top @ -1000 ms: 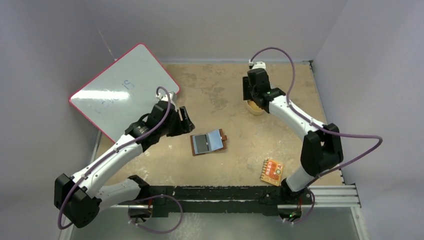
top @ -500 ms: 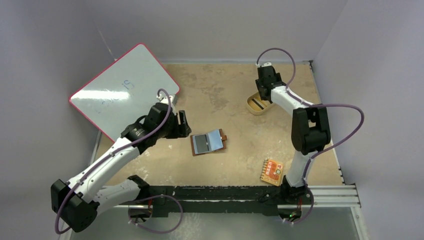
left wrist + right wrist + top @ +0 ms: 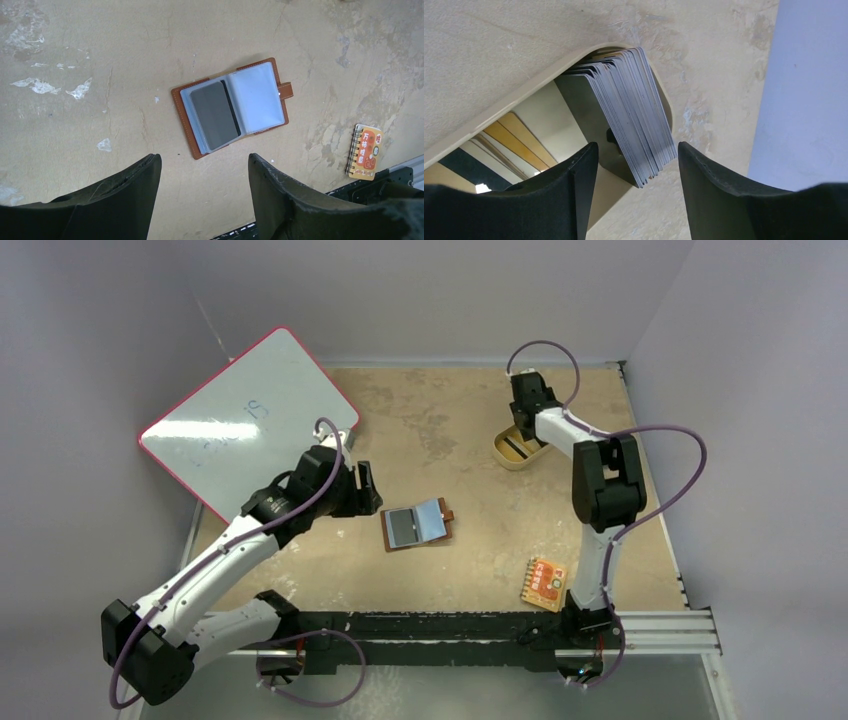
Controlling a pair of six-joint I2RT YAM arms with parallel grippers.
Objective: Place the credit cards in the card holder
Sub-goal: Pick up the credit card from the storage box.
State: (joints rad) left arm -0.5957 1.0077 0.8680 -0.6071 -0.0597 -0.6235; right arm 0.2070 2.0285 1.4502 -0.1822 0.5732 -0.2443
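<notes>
The card holder (image 3: 417, 528) (image 3: 232, 105) lies open flat on the table, brown cover down, a dark card (image 3: 215, 115) in its left clear pocket. My left gripper (image 3: 372, 490) (image 3: 204, 160) hovers open just left of it, touching nothing. A fanned stack of dark credit cards (image 3: 629, 110) (image 3: 517, 447) leans in the tan dish (image 3: 524, 95) (image 3: 500, 455) at the back right. My right gripper (image 3: 638, 147) (image 3: 520, 425) hangs over the dish, open, with the stack's lower corner showing between its fingers; neither finger touches the cards.
An orange-red patterned spiral notebook (image 3: 545, 583) (image 3: 367, 152) lies near the front right edge. A pink-rimmed whiteboard (image 3: 250, 420) leans at the back left. Grey walls close in the table on three sides; a black rail (image 3: 450, 625) runs along the front.
The right arm has folded inward, its elbow swinging from the right to above its base, with the gripper staying by the dish. The left arm shifted slightly, then held still.
</notes>
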